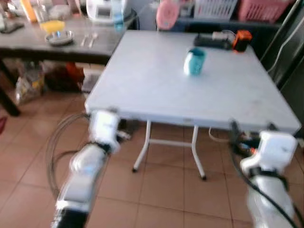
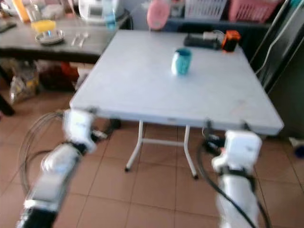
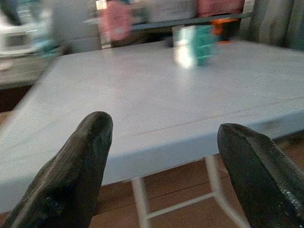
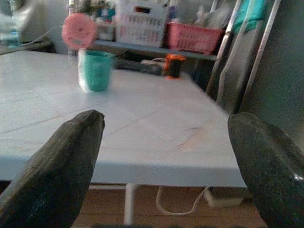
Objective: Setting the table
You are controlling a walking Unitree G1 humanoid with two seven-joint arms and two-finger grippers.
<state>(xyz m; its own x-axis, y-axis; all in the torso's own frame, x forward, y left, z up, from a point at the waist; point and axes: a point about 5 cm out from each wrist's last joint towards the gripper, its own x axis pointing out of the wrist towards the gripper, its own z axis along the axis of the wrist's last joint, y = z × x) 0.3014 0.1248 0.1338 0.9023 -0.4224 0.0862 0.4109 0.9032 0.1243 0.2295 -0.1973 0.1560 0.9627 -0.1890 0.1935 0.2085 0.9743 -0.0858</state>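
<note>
Upright, a teal cup [image 1: 194,61] on the white folding table [image 1: 156,90].

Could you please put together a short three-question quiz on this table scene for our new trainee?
1. True or false: the teal cup stands upright on the white folding table.
2. Which lies nearer the table's far edge: the cup or the orange-and-black object?
3. Multiple choice: the left pincer and right pincer are A) both open and empty, B) both shut on cutlery, C) one holding the cup.

Key: 1 true. 2 the orange-and-black object. 3 A.
</note>
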